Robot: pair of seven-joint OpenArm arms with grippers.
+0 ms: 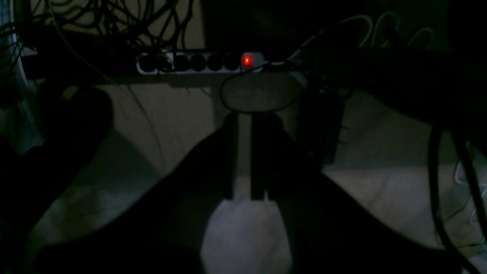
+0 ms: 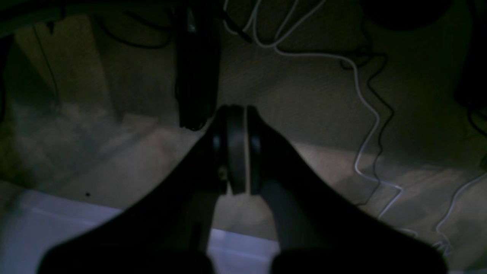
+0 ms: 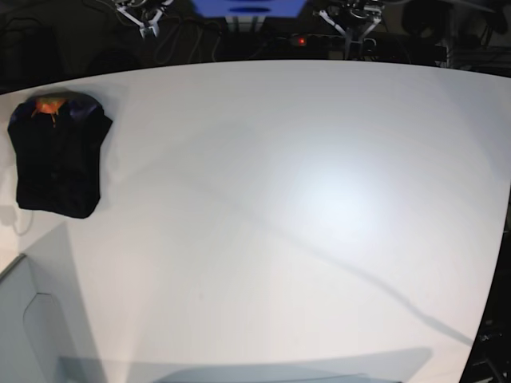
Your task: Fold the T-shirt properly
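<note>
The black T-shirt (image 3: 57, 155) lies folded into a compact rectangle at the far left of the white table (image 3: 319, 207), with the orange-red mark (image 3: 48, 106) showing at its neck. Both arms are drawn back beyond the table's far edge, well away from the shirt. My right gripper (image 3: 148, 29) is at the top left and my left gripper (image 3: 357, 33) at the top right. In the dark left wrist view the left gripper (image 1: 243, 118) has its fingers nearly together and empty. In the right wrist view the right gripper (image 2: 236, 111) is shut and empty. Neither wrist view shows the shirt.
A power strip (image 1: 247, 60) with a red light and tangled cables lie behind the table. White cables (image 2: 365, 99) run across the floor under the right arm. A grey panel (image 3: 32, 327) sits at the table's near left corner.
</note>
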